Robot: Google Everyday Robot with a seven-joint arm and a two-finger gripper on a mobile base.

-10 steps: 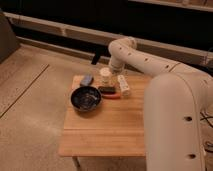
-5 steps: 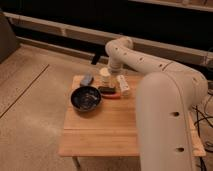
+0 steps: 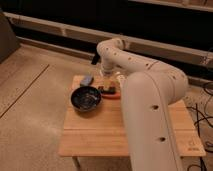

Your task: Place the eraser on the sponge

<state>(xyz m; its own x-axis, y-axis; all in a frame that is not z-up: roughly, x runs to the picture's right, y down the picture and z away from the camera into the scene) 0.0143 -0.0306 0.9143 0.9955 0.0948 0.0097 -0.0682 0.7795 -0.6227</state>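
The right half of the view, nearest the camera, is filled by the robot's white arm [image 3: 150,115], a thick link with a few small dark holes in its shell. To its right, dark cables [image 3: 201,117] are seen on the floor. Left of the link and partly hidden by it, a pale wooden table [image 3: 95,137] is seen standing on a speckled floor [image 3: 30,110].

Further back on the table, toward its left side, a dark round bowl [image 3: 85,99] is set upright. Just beside its right rim lies a long red-orange object [image 3: 113,97]; what it is cannot be told. Directly behind that, a small dark block, taken to be the eraser [image 3: 108,89], lies flat on the table. The blue-grey sponge [image 3: 87,80] is found at the table's back left corner, behind the bowl and to the left of the eraser. The two are near each other but apart, and the eraser is not on the sponge.

Above the back of the table the gripper [image 3: 106,78] is held pointing downward, just behind the eraser and to the right of the sponge. Whether the jaws are apart or together cannot be told, nor whether the eraser is touched. A pale yellowish object [image 3: 120,79] is half hidden to the gripper's right. From the gripper the arm rises to a rounded elbow [image 3: 109,50]. Beyond it, a dark wall crossed by pale horizontal rails [image 3: 55,26] is seen.
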